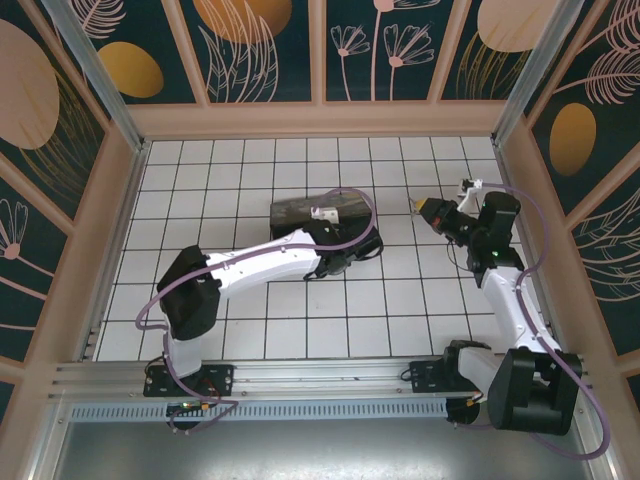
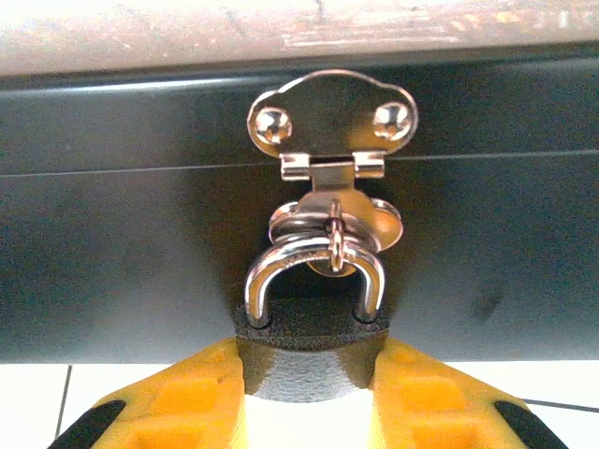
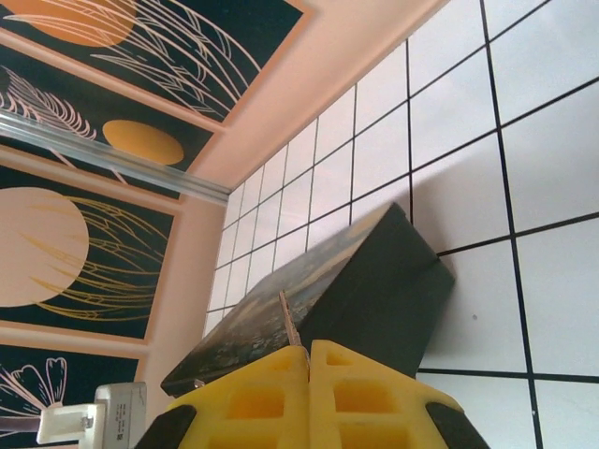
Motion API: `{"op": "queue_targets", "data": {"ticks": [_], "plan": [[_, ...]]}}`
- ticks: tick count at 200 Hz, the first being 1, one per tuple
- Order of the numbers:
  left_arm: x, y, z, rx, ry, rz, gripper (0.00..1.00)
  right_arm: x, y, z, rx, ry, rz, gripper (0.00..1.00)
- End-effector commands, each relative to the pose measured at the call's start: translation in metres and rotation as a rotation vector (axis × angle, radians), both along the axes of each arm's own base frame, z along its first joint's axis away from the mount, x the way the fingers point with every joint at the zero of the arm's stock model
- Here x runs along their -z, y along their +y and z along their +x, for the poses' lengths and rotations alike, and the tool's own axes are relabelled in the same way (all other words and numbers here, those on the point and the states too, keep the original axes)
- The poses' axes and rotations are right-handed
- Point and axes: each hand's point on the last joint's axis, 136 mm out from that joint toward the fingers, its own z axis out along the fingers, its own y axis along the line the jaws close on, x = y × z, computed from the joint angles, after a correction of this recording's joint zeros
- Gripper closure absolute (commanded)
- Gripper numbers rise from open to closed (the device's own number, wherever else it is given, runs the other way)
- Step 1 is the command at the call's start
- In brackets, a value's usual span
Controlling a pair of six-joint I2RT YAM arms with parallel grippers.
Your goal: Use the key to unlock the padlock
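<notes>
Padlock (image 2: pixel 311 360) upright between left fingers (image 2: pixel 187 402), shackle (image 2: pixel 260 281) pointing up.

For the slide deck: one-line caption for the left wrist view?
Left gripper clamps the padlock body, shackle hooked through the black box's hasp.

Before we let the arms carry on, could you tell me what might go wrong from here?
1. The key is a thin sliver pinched in the shut right gripper; it may twist or slip on contact.
2. The left gripper grips the padlock by its body, and the keyhole is unseen; that grip may block the key's way.
3. Pulling on the padlock could strain the hasp.
</notes>
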Motion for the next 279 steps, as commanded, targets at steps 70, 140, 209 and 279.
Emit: {"op": "queue_targets", "data": {"ticks": [70,140,209,279], "plan": [[-0.083,-0.001,-0.006,-0.004,0.091,-0.056,0.84,-0.023,0.011,-0.011,-0.060,-0.028,0.002,1.00],[-0.079,-0.004,0.003,-0.004,0.115,-0.080,0.80,-0.017,0.012,-0.020,-0.067,-0.022,-0.026,1.00],[-0.114,0.024,0.082,0.163,-0.024,-0.105,0.45,-0.012,0.063,-0.067,-0.192,0.040,0.025,1.00],[-0.061,0.039,0.132,0.366,0.038,-0.337,0.33,0.016,0.137,-0.106,-0.249,0.133,0.192,1.00]]}}
